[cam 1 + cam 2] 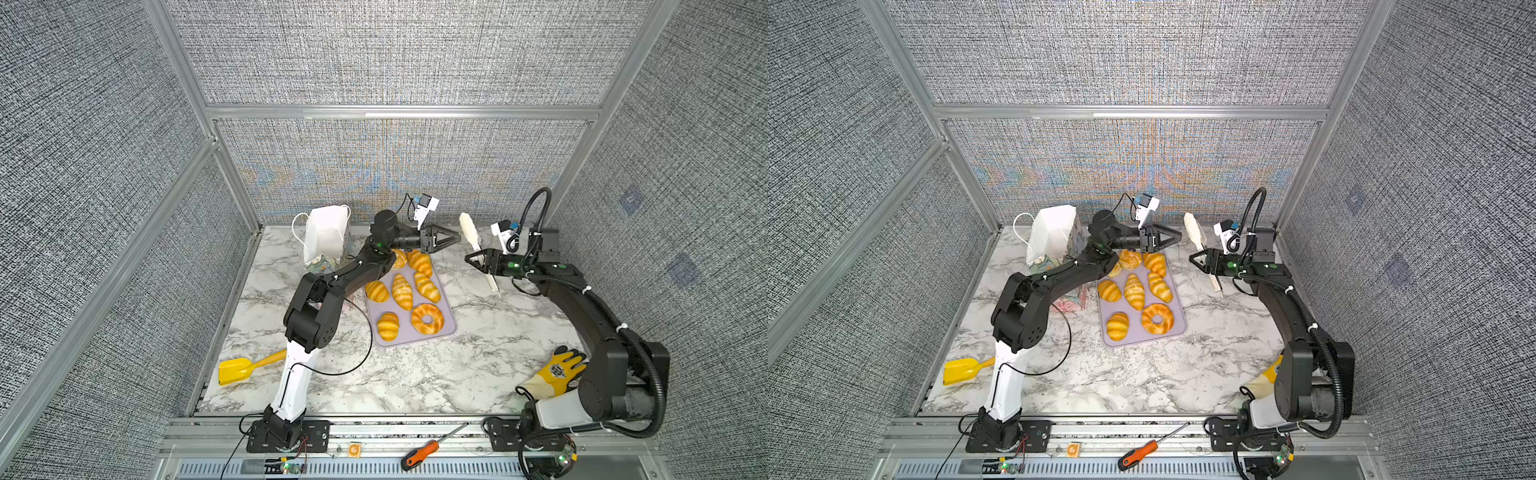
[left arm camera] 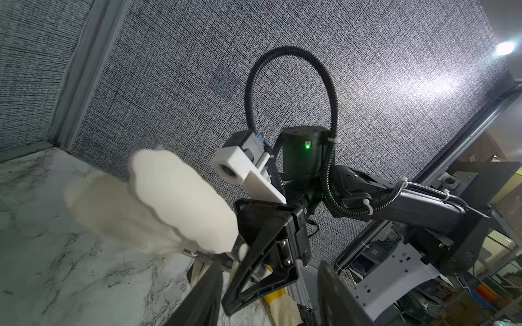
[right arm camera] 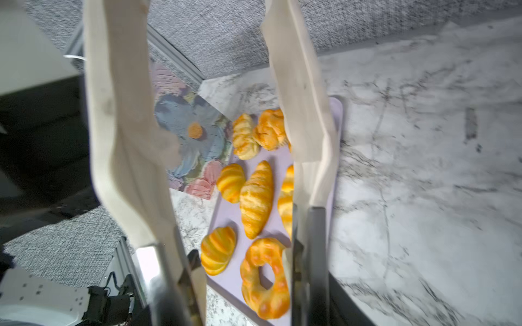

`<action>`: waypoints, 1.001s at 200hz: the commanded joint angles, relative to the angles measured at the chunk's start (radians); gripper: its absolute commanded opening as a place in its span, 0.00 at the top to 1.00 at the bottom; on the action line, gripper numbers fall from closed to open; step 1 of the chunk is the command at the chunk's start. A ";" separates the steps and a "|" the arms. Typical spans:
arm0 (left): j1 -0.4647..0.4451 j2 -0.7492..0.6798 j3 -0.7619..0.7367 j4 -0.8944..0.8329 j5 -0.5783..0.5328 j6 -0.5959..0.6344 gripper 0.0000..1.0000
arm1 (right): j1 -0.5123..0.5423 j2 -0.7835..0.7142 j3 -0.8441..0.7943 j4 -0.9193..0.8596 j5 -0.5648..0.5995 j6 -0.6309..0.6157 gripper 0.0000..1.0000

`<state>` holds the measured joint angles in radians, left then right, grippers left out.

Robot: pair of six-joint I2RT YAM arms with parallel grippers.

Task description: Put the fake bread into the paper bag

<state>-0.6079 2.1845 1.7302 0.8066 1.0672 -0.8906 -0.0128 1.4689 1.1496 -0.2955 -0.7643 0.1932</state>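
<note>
Clamping cream scalloped steel-handled tongs [image 1: 469, 232], the right gripper [image 1: 472, 259] seemingly aims for the glossy golden fake bread [image 1: 402, 291]; the left gripper [image 1: 451, 239] hangs part-open, empty.

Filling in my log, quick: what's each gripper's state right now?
Left gripper: open, empty.
Right gripper: closed on the white tongs.
</note>
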 commanded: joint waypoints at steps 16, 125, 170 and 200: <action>0.010 -0.039 0.013 -0.337 -0.115 0.254 0.38 | 0.001 -0.010 0.008 -0.103 0.151 -0.086 0.42; 0.013 -0.085 -0.017 -0.573 -0.276 0.427 0.27 | 0.080 0.008 0.034 -0.289 0.516 -0.214 0.38; 0.013 -0.185 -0.106 -0.666 -0.409 0.540 0.19 | 0.174 -0.004 0.036 -0.363 0.676 -0.267 0.34; 0.011 -0.263 -0.186 -0.682 -0.484 0.583 0.16 | 0.242 -0.012 0.027 -0.407 0.752 -0.288 0.32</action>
<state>-0.5968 1.9728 1.5845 0.1497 0.6697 -0.3752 0.1944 1.4689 1.1797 -0.6510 -0.1097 -0.0589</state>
